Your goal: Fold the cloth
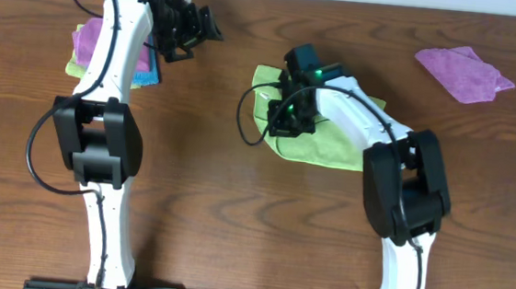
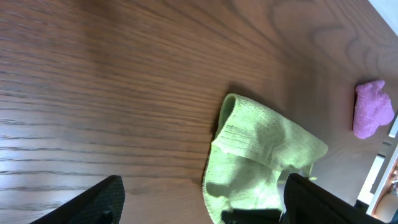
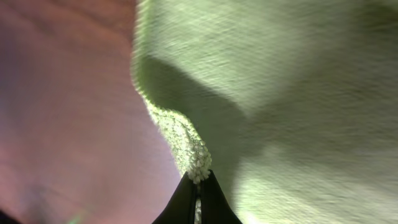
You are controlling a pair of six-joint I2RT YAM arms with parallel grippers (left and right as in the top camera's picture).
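Only right wrist shows right gripper [image 3: 198, 182] pinching cloth [image 3: 298, 93], apparently hem.

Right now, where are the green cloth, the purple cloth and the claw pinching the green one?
green cloth [image 1: 324, 150]: overhead view, on its bare lower part.
purple cloth [image 1: 464, 73]: overhead view, on its middle.
right gripper [image 3: 198, 179]: right wrist view, between fingertips shut on the green cloth's edge.

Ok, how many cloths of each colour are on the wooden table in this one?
Lime-green terry cloth: 1
Purple fuzzy cloths: 2, one at the far right and one partly under the left arm
Blue folded cloth: 1
Total: 4. The left arm hides part of that pile, where a greenish edge also shows, so there may be one more.
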